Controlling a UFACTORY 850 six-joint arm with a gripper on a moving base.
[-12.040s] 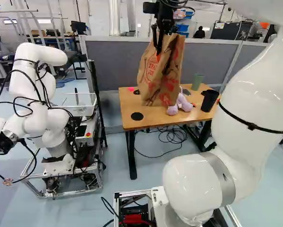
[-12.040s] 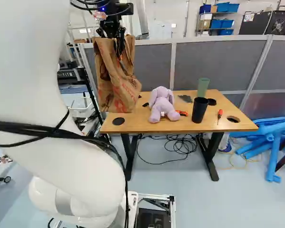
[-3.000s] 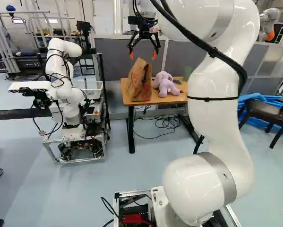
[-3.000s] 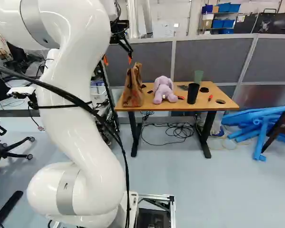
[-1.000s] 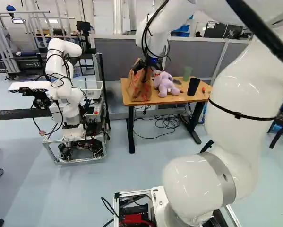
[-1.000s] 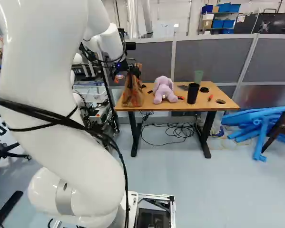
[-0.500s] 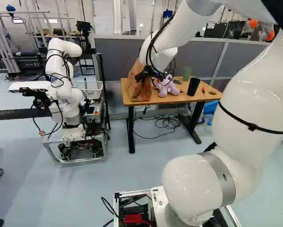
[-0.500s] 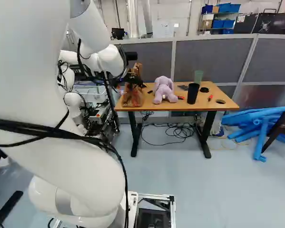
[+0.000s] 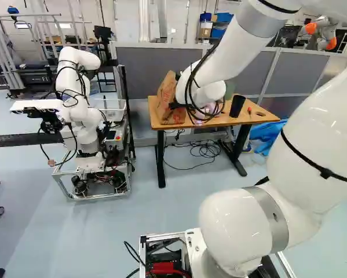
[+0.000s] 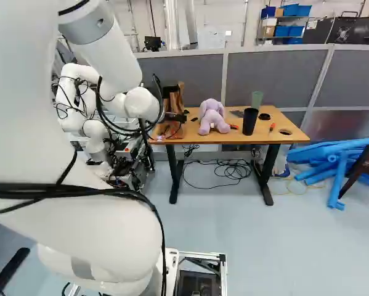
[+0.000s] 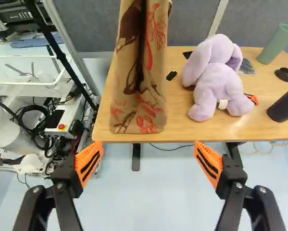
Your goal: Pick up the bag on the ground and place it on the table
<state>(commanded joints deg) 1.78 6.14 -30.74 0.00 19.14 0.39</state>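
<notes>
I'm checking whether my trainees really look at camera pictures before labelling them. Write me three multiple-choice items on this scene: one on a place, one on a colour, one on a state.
1. Where is the paper bag?
A) On the floor
B) On the table
C) In a basket

2. What colour is the plush toy?
A) Green
B) Orange
C) Light purple

3. How is the gripper?
A) Open
B) Shut on the bag
C) Shut on nothing

Key:
1 B: the bag's bottom rests on the tabletop.
2 C: its whole coat shows pale purple.
3 A: the fingers stand wide apart, the bag ahead of them.
</notes>
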